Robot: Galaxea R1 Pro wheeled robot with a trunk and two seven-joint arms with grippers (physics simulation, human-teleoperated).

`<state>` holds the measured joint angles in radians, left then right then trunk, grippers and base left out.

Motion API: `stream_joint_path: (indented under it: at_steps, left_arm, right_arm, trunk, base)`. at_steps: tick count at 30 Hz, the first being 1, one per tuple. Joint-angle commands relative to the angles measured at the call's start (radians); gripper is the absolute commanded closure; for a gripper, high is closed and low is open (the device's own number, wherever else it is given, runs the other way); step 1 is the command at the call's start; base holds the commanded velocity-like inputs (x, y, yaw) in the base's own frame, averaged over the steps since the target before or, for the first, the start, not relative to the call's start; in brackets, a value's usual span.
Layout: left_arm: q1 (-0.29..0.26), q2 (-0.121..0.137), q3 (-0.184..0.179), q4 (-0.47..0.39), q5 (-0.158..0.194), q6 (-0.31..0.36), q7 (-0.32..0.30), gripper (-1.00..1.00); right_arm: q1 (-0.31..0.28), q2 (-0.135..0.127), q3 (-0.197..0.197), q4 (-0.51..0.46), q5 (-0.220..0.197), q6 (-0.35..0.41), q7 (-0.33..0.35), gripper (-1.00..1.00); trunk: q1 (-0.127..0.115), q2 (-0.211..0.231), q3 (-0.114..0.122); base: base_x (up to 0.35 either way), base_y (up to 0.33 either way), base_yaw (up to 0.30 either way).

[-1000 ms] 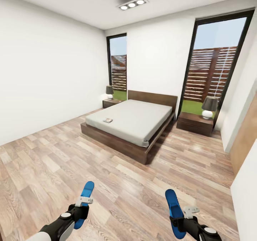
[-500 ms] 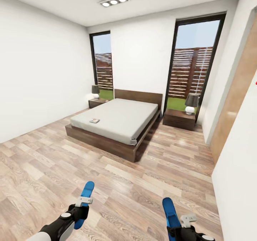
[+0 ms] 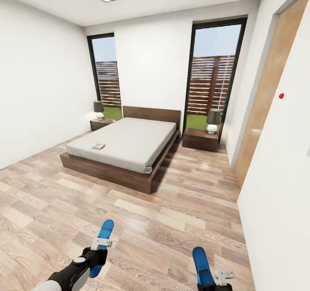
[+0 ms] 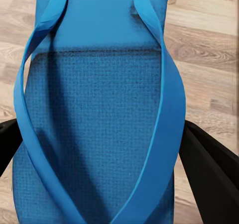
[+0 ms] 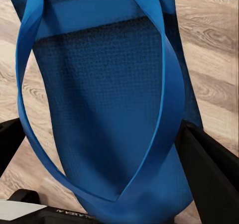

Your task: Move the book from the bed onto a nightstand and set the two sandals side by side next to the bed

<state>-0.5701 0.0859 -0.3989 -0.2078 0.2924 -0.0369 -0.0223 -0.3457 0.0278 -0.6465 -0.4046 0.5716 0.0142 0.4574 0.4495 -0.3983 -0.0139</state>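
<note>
Wood-plank flooring [image 3: 181, 205] stretches from the robot across a white-walled bedroom to the bed [image 3: 125, 142], which stands against the far wall between two tall windows, with a nightstand [image 3: 200, 138] and lamp on its right side and another nightstand [image 3: 101, 123] on its left. The book [image 3: 98, 146] lies on the mattress near the left edge, toward the foot. Low in the head view the left gripper [image 3: 97, 256] is clamped on one blue sandal [image 3: 102, 241], which sticks up out of it; the left wrist view shows that sandal's sole and straps [image 4: 94, 129] between the dark fingers [image 4: 209, 169]. The right gripper [image 3: 212, 287], partly cut by the frame edge, is likewise closed on the other sandal [image 3: 200, 265], whose sole sits between the fingers [image 5: 209, 169] in the right wrist view. Both sandals are in hand but well apart from the bed, so the carrying step appears to be under way. The next move calls for driving closer to the bed, lowering both arms to the floor beside the frame and releasing the sandals parallel and touching or just beside one another. The book is not yet moved.
</note>
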Motion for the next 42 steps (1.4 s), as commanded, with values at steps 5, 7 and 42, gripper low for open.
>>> stream_joint_path:
  at_steps: [5,7,42]
  left_arm:
    - [-0.001,0.001,-0.005,0.001,0.010,0.017,0.003,1.00]
    - [-0.001,0.000,-0.003,0.001,0.010,0.065,0.007,1.00]
    - [0.005,-0.001,0.002,0.052,0.015,0.028,0.013,1.00]
  right_arm:
    - [-0.001,0.004,-0.014,0.010,0.008,-0.021,-0.049,1.00]
    - [-0.001,0.004,-0.014,0.019,0.008,-0.023,-0.061,1.00]
    - [-0.001,0.007,-0.015,0.054,0.008,-0.025,-0.074,1.00]
  trunk:
    - [0.001,-0.002,-0.007]
    - [0.001,-0.002,-0.009]
    - [0.001,-0.002,-0.028]
  base:
    - [0.000,0.000,-0.193]
    - [0.000,0.000,-0.142]
    - [0.000,0.000,-0.017]
